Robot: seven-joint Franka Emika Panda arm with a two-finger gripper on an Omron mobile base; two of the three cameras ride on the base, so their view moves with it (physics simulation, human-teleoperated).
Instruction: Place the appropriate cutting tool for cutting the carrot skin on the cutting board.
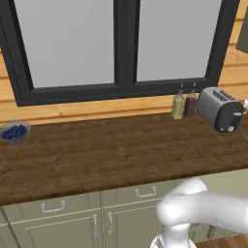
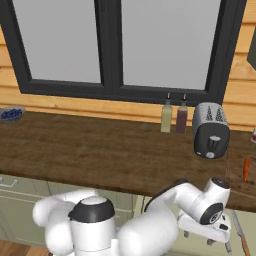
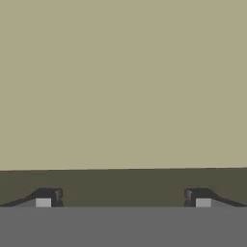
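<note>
The tool [image 3: 123,198] hung low before the cabinet front [image 3: 120,82], fingers spread wide and holding nothing. By the look of it, the reach had not begun. The next move called for rising toward the surface [image 2: 100,150] at far right, where a carrot [image 2: 246,169] lay lengthwise, pointing away. The peeler could not be made out.

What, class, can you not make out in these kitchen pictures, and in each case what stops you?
- Cutting board: right base view, cut off by the right edge.
- Utensil at lower right: same view, partly cut off, too small to identify.
- Gripper: hand view, open, facing a plain cabinet front.
</note>
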